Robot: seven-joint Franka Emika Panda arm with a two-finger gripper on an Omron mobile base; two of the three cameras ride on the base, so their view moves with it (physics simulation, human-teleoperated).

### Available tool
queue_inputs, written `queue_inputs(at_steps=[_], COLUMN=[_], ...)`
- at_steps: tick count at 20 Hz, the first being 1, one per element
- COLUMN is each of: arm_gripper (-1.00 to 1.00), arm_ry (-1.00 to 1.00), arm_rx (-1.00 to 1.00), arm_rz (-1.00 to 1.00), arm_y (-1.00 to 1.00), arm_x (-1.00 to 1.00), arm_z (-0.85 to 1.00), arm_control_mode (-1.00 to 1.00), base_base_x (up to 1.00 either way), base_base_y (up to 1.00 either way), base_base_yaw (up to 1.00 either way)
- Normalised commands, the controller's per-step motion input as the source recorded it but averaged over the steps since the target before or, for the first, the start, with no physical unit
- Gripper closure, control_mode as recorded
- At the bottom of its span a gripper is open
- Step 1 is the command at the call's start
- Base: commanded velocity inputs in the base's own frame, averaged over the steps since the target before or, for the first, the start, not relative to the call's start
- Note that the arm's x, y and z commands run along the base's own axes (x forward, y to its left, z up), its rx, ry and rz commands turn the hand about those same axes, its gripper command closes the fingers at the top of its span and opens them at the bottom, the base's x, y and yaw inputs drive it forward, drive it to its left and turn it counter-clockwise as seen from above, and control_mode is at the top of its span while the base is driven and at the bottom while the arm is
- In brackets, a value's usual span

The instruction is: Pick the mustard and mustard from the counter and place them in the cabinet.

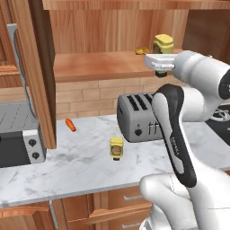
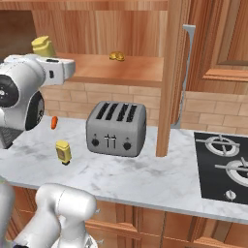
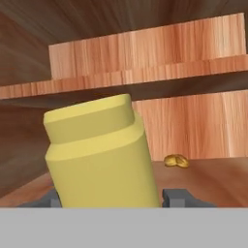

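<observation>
**A:** Where is the first mustard bottle (image 3: 99, 155) relative to the gripper (image 3: 110, 197)?

**B:** Right between the fingers. In the hand view the dark fingertips (image 3: 178, 197) stand close on either side of the yellow body, which rises out of the jaws with its base uppermost, leaning a little. The jaws are pinching that bottle, not spread free of it.

**A:** And where in the room?

**B:** Up at the cabinet (image 1: 94, 63). From the left base view the held bottle (image 1: 163, 44) sits above the white hand at the right end of the wide shelf, near its front edge. I cannot tell whether its cap touches the shelf board or hangs just above it.

**A:** So what does the next move turn on?

**B:** On that gap below the bottle. Its long axis runs roughly upright, so I judge it wants to go straight down onto the shelf before the fingers part. A small yellow-brown lump (image 3: 176, 161) lies further back on the shelf, apart from the bottle and out of the way.

**A:** The other mustard?

**B:** The second bottle (image 1: 116, 148) stands upright on the counter (image 1: 81, 166), towards its front edge, in front of the toaster (image 1: 134, 117). A carrot (image 1: 70, 125) lies nearer the back edge.
</observation>
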Motion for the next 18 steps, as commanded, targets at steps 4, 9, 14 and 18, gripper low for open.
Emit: queue_inputs(at_steps=[4, 9, 14, 18], arm_gripper=[1.0, 1.0, 1.0, 1.0], arm_ry=[0.13, 0.04, 0.0, 0.0], arm_rx=[-0.04, 0.0, 0.01, 0.03], arm_rz=[-0.16, -0.01, 0.0, 0.0], arm_y=[-0.09, -0.04, -0.03, -0.09], arm_x=[0.67, 0.22, 0.0, 0.0], arm_z=[0.0, 0.0, 0.0, 0.0], arm_control_mode=[-1.0, -1.0, -1.0, -1.0], base_base_x=[0.0, 0.0, 0.0, 0.0], base_base_y=[0.0, 0.0, 0.0, 0.0], base_base_yaw=[0.0, 0.0, 0.0, 0.0])
